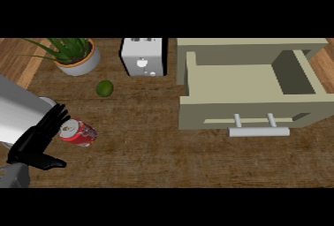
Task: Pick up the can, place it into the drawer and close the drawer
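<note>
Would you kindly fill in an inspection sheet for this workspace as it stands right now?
Surface: brown wooden counter, no spills seen.
Job's things: red can at the left, on the counter, not yet lifted; drawer at the right, pulled open, nothing seen inside, handle bar facing the robot.
Clutter: potted plant, toaster and a small green fruit toward the back, all apart from the can.
Hands: left hand open, fingers straight, close against the can's left side, contact cannot be told; right hand not in view.
Cables: nothing seen.
Surroundings: lighter wooden floor seen beyond the counter.
</note>
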Controlling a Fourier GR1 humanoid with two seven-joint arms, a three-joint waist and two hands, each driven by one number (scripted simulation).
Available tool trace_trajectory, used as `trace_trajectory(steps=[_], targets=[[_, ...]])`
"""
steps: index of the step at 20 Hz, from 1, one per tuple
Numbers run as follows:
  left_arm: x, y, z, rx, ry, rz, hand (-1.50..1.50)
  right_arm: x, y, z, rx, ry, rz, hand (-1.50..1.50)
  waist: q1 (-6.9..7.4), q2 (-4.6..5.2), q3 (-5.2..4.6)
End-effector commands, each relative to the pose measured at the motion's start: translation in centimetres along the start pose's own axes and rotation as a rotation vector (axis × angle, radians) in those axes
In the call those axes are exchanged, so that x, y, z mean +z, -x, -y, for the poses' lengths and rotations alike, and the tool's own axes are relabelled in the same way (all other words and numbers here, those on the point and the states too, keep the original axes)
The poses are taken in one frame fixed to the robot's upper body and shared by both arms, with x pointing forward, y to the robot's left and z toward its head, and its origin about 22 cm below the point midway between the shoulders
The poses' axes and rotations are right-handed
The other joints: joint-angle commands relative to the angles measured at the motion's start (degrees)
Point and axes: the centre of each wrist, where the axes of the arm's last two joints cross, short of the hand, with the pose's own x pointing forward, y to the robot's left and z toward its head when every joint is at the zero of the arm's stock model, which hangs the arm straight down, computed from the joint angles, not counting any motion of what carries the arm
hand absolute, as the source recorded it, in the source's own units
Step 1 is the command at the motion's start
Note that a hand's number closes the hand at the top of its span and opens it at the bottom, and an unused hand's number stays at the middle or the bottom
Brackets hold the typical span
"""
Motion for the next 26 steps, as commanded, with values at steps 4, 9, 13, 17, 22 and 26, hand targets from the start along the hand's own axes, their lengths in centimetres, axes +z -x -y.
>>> trace_trajectory(steps=[4, 9, 13, 17, 22, 26], targets=[[0.2, 1.5, -1.2, 0.05, -0.007, -0.042, -1.5, -1.2, -1.3, -0.9, -0.009, 0.009, 0.0, -1.5, -0.12, 0.51, -0.55], [-1.3, 2.5, 0.2, 0.068, -0.01, -0.056, -1.5, 0.0, -1.2, -0.4, -0.011, -0.003, 0.009, -1.5, -0.5, 0.57, -0.58], [-1.2, 3.8, 1.4, 0.116, -0.007, -0.047, -1.5, 0.9, -0.7, -0.4, 0.003, 0.01, -0.007, -1.5, -0.11, 0.44, -0.53], [-2.1, 4.4, 2.4, 0.179, -0.019, -0.047, -1.5, 2.1, -1.1, -0.4, -0.002, -0.017, -0.001, -1.5, -0.72, 0.57, -0.59], [-4.2, 2.7, 2.7, 0.22, 0.089, -0.079, 1.5, -0.1, -1.5, 0.5, -0.006, -0.027, -0.014, -1.5, -0.17, 0.52, -0.54], [-4.9, 1.6, 2.5, 0.234, 0.157, -0.019, 1.5, 0.1, -0.6, 0.2, -0.02, 0.0, -0.019, -1.5, 0.08, 0.47, -0.51]])
